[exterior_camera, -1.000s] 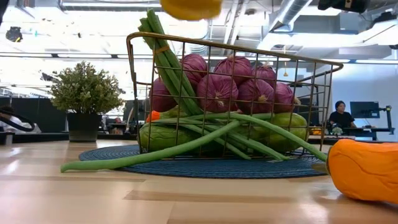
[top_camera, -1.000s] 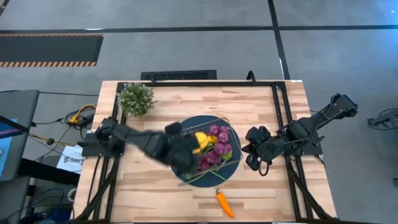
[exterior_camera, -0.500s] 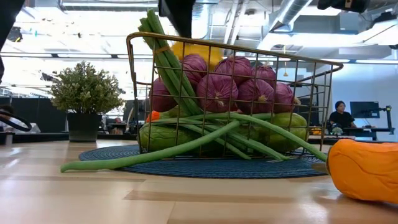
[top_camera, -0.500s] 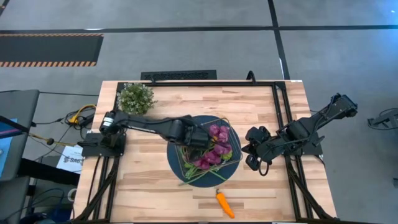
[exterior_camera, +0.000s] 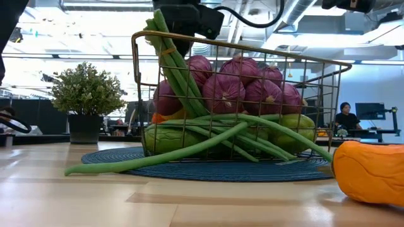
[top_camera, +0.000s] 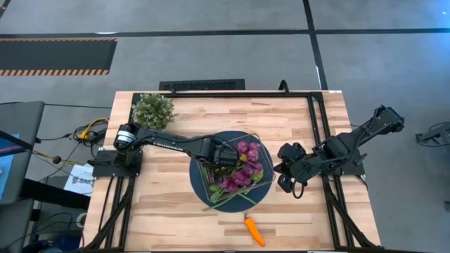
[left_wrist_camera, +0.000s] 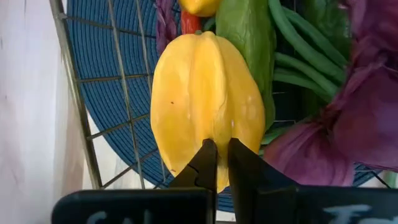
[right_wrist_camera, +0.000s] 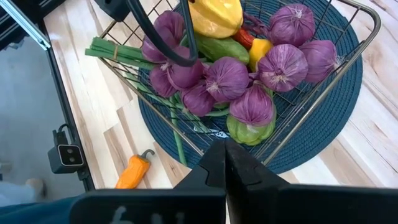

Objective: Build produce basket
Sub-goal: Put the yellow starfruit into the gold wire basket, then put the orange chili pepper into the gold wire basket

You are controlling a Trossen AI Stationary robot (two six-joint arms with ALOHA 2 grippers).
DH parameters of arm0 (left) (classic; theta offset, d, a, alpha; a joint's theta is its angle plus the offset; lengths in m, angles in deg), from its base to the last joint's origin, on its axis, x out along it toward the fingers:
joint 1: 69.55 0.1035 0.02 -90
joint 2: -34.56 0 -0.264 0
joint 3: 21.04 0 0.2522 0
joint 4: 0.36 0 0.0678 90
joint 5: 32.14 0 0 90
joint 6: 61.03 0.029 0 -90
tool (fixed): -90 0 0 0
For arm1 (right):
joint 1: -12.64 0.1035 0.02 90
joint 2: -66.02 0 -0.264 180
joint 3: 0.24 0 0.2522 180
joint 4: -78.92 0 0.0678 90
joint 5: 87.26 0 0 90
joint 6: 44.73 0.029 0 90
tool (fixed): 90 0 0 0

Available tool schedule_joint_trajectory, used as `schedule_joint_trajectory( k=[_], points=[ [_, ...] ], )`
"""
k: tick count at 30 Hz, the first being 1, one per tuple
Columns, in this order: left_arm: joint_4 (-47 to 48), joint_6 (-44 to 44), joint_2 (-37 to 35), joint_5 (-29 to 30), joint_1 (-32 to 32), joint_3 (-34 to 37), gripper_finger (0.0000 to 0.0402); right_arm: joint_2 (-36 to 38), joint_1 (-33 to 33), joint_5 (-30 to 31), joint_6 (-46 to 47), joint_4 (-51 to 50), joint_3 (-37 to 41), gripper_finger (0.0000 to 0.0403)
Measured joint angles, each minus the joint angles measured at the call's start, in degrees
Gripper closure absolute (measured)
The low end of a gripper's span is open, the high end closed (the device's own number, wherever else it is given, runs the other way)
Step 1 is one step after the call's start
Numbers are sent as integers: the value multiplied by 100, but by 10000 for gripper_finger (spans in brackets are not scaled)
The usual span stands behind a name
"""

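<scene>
Nearest to you, at 6 o'clock on the table, one orange pepper (top_camera: 254, 230) waits outside. At the centre, the left gripper (top_camera: 223, 156) has come down into the basket (top_camera: 261, 150), closed on the yellow ribbed fruit (left_wrist_camera: 205, 106), so this fruit is nearly placed beside the purple onions (top_camera: 242, 170). At 3 o'clock the right gripper (top_camera: 284, 184) rests closed and empty.

— What kind of place do we see here?

— We see a robotics lab in an open-plan office hall: a wooden table (top_camera: 281, 119) in a black metal frame (top_camera: 316, 112) stands on grey floor with hazard-striped tape (top_camera: 56, 70).

— What else supports this?

— We note exposed ceiling ducts (exterior_camera: 297, 12), a person (exterior_camera: 345, 116) seated at a monitor (exterior_camera: 369, 111), and loose cables (top_camera: 88, 131).
</scene>
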Motion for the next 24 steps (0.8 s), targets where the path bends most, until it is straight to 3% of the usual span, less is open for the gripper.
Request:
schedule_joint_trajectory(
  k=[5, 11, 24],
  points=[
    [-86, -54, -42, 68, -8, 3, 383, 0, 0, 0, 4, 0, 0, 395],
    [1, -50, -299, 31, -85, -1, 328, 1, 0, -25, 17, -1, 0, 395],
    [510, -732, -1296, 285, -231, -8, 226, 0, 188, -701, 610, 201, 0, 382]
  ],
)
